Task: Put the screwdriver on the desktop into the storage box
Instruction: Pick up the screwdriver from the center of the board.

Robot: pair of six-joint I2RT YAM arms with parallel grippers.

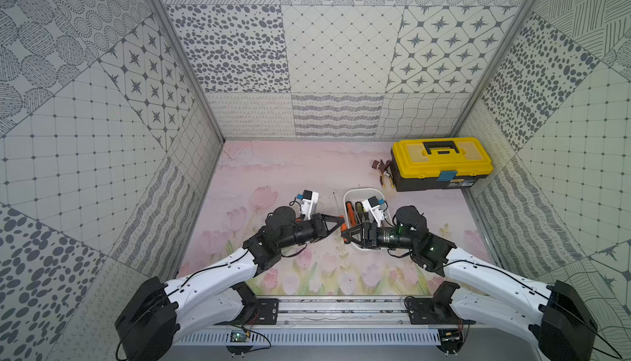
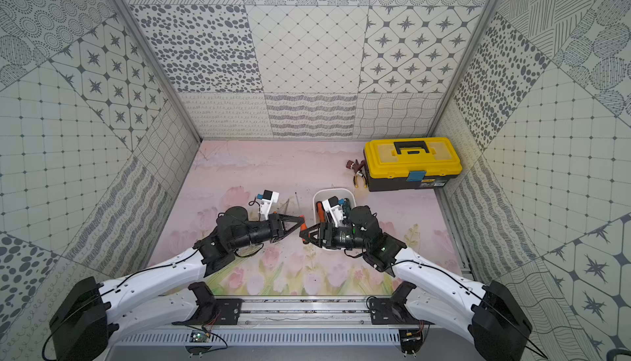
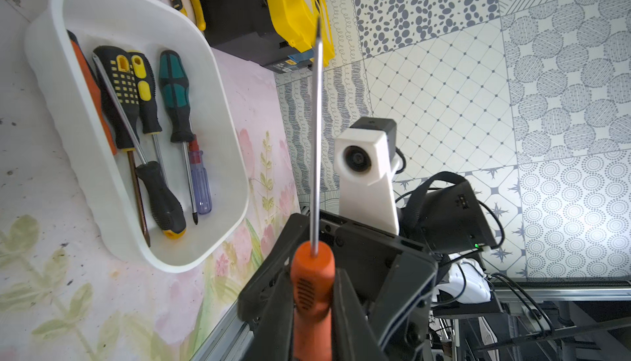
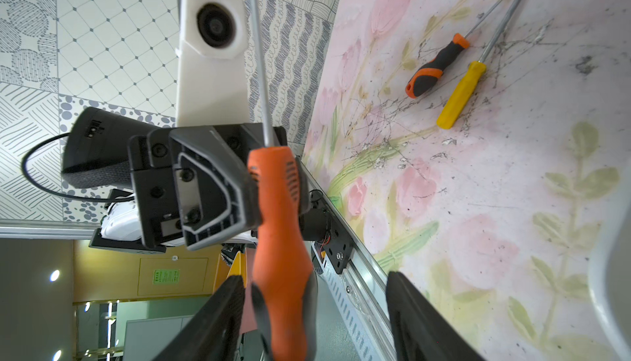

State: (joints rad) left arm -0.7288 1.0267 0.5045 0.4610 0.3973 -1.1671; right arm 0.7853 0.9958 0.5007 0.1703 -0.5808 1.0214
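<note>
OK, this is a mid-air handover, just at 9 o'clock of the storage box [image 3: 222, 110]. The left tool [image 1: 338, 222] is pinching the screwdriver [image 3: 312, 274] on the orange neck of its handle, clear of the bench [image 1: 273, 171]. The right tool [image 4: 314, 277] sits across the box's near end from 3 o'clock. Its fingers are spread either side of the black-and-orange butt, and neither is touching it.

How I'd run it:
- Centre the right tool on the butt before you close. The handle sits close to one finger and well apart from the other, so closing now would likely shove it sideways in the left grip.
- Stay clear of the left fingers, which are just up the handle toward the shaft.
- Close the right tool fully, then open the left, never both at once. Back the left out toward 9 o'clock.
- I can't tell from the top views whether the shaft stands upright or leans to 12 o'clock. Check the wrist views before you rotate.
- The box runs 12 to 6, so lay the screwdriver along that line. Several drivers already lie inside, and the 3 o'clock lane looks freest.
- Release low, because the round handle will probably roll.

The orange-black driver [image 4: 433, 69] and yellow driver [image 4: 461, 96] lie side by side on the bench for later.
</note>
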